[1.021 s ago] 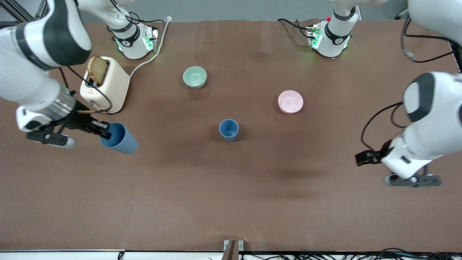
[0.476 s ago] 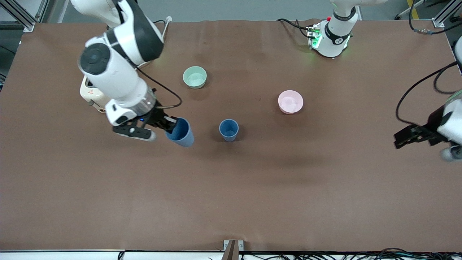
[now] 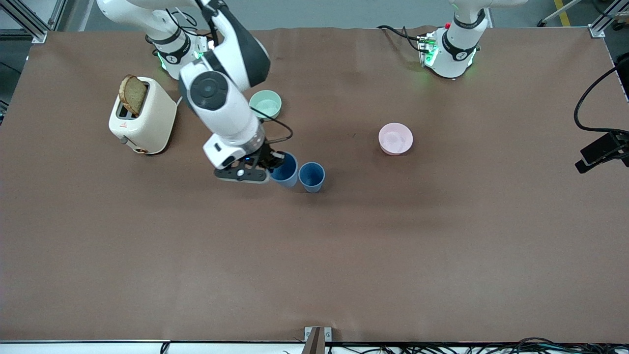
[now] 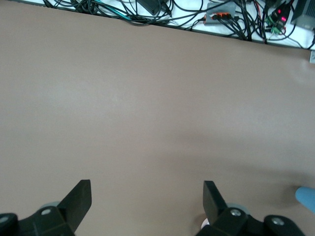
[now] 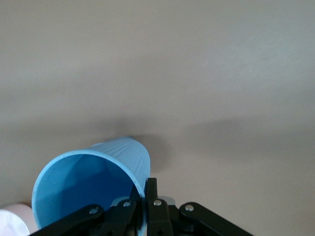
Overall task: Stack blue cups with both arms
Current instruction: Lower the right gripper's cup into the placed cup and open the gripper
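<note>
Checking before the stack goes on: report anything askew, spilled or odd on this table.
Nothing spilled or damaged. The only thing off upright is the blue cup pinched by its rim in the right gripper, tilted beside the standing blue cup. The left gripper waits open.

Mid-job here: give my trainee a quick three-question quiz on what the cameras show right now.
1. True or false: the right gripper is shut on the rim of a blue cup.
2. Which bowl is nearer the toaster? A) mint-green bowl B) pink bowl
3. Fill in: the left gripper is ____ and holds nothing, waiting at the left arm's end of the table.

Key
1. True; the held cup hangs beside the standing blue cup, not yet in it.
2. A.
3. Open.
</note>
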You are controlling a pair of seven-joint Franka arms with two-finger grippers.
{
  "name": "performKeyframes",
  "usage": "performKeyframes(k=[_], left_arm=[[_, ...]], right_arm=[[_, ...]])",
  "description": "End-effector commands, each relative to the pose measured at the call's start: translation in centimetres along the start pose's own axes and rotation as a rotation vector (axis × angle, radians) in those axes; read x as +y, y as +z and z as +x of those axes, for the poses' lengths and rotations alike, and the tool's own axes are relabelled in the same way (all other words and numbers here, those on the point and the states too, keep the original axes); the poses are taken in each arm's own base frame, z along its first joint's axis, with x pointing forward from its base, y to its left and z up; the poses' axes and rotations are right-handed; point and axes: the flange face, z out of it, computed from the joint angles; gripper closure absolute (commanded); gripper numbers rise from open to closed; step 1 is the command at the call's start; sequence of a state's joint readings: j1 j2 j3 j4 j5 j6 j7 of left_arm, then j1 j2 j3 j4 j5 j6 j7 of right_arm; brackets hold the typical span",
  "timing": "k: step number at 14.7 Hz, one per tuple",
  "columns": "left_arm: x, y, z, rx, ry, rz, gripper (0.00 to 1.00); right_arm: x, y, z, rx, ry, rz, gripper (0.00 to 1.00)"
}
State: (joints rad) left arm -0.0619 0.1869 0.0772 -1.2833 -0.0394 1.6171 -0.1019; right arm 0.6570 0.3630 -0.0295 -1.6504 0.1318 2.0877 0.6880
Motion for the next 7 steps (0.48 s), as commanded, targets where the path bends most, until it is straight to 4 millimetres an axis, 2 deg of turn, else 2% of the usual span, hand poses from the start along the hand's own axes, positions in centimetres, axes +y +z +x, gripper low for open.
performKeyframes(k=[1, 4, 7], left_arm=[[0.3, 0.2, -0.4, -0.016, 0.019, -0.01, 0.0], [1.4, 0.6, -0.6, -0.034, 0.027, -0.014, 0.0], [1.3, 0.7, -0.8, -0.047, 0.026, -0.012, 0.0]], right_arm=[[-1.9, 1.5, -1.3, 0.017, 0.016, 0.0, 0.95], [-3.7, 3.5, -2.9, 0.013, 0.006, -0.005, 0.96], [-3.8, 4.4, -2.6, 0.03, 0.009, 0.008, 0.96]])
